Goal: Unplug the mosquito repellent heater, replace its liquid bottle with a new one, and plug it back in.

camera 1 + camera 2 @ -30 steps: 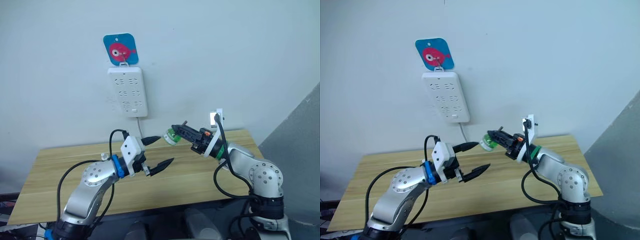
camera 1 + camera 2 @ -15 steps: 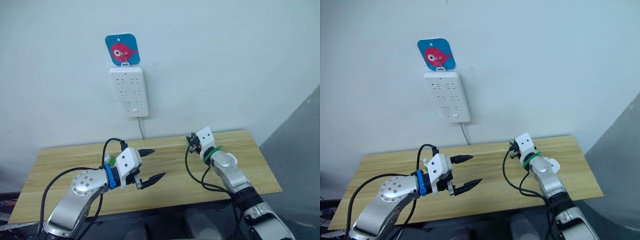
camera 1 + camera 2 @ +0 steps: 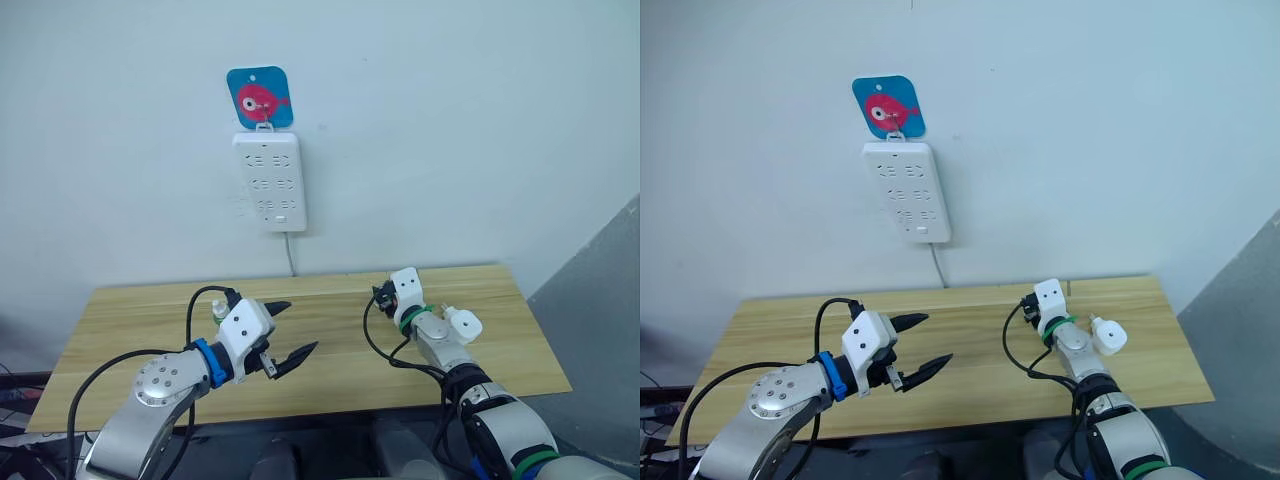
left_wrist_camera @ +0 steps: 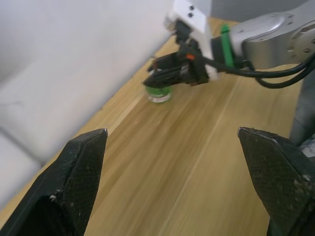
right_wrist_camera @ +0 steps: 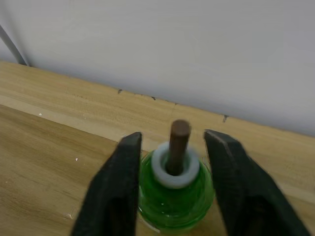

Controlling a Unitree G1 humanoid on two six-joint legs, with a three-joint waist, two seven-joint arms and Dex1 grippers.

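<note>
Right pincer [image 5: 170,196] lowered, pinching bottle [image 5: 174,194] | upright (wick up) | left pincer [image 3: 285,330] spread

A white power strip [image 3: 271,183] is hung on the wall under a blue fish hook plate [image 3: 260,98], above the wooden table's [image 3: 330,375] far edge.

Bottle [image 5: 174,194] showing green, white collar, brown wick. Heater [image 3: 463,324] showing white. Strip [image 3: 271,183] white under blue tag [image 3: 260,98], pink fish.
</note>
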